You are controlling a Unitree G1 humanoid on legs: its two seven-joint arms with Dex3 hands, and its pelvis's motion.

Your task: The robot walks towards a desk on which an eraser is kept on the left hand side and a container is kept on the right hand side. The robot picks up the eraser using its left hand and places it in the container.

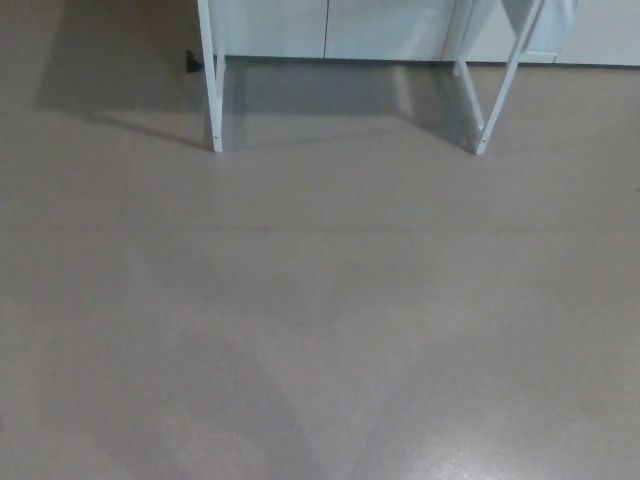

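Only the desk's white legs show, at the top of the head view: a left leg [212,90] and a right leg [497,90]. The desk's top is out of the picture, so neither the eraser nor the container is in sight. Neither of my hands shows.
Grey floor [320,320] fills most of the picture between me and the desk. White cabinet fronts [330,25] run along the wall behind the legs. A small dark object [191,62] sits on the floor beside the left leg.
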